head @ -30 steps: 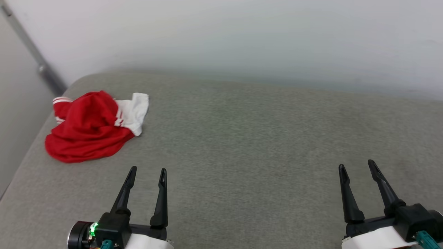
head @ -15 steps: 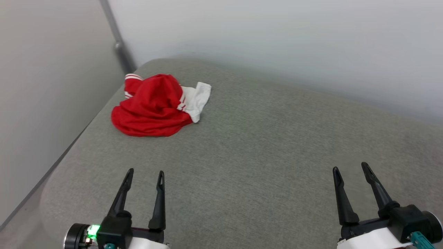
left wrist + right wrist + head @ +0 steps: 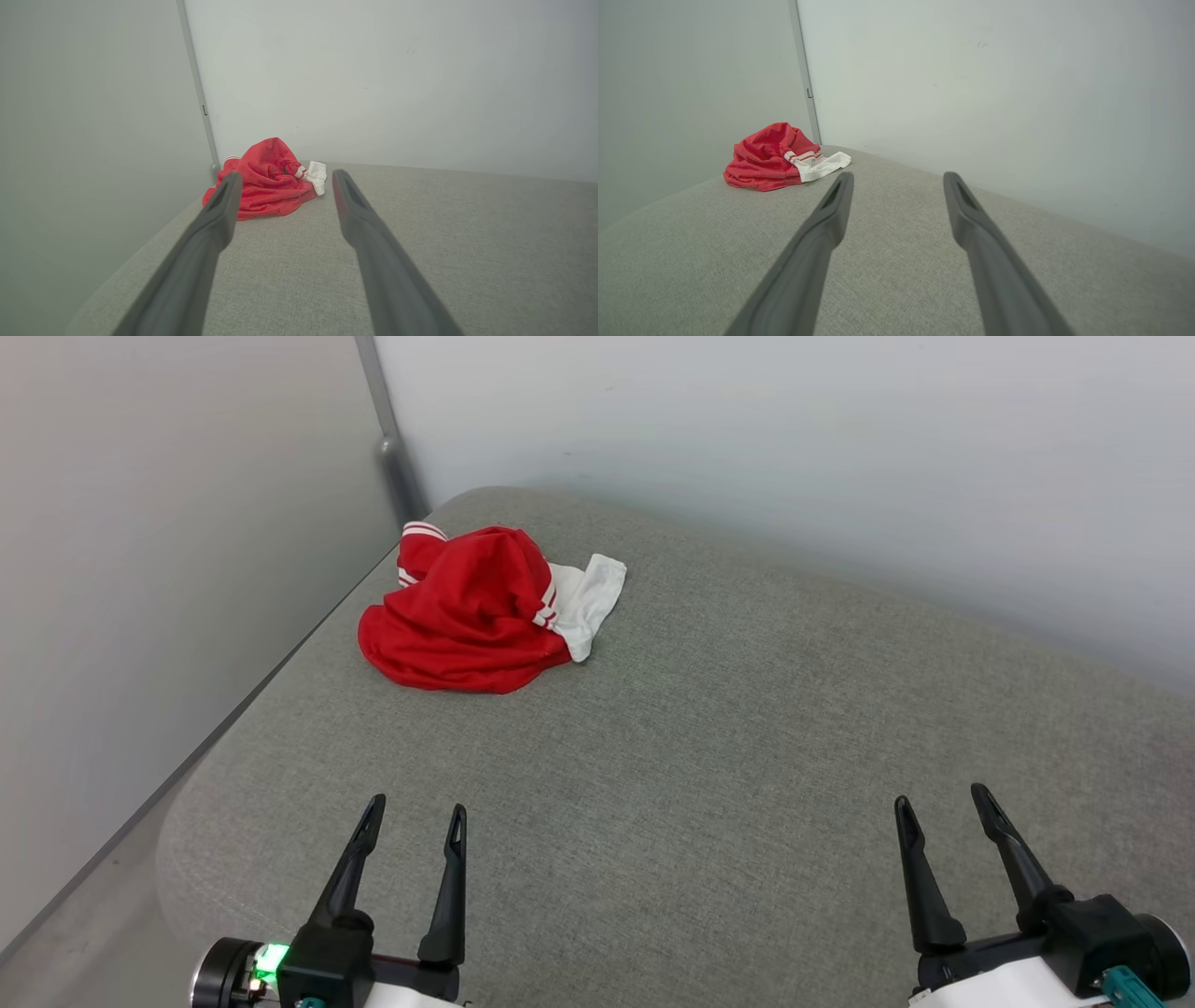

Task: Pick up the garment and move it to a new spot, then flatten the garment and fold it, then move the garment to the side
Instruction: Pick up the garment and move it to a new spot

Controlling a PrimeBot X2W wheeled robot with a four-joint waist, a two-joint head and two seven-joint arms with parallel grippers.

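Item: red garment (image 3: pixel 476 611), crumpled in a heap at the far left corner of the grey cushion (image 3: pixel 709 756); left gripper (image 3: pixel 416 805) and right gripper (image 3: pixel 939 795), both spread and empty over the cushion's near edge; probably best pinched at a raised fold.

Bare cushion (image 3: pixel 709 784) leads to the garment (image 3: pixel 467 616); walls (image 3: pixel 747 448) crowd its far side.
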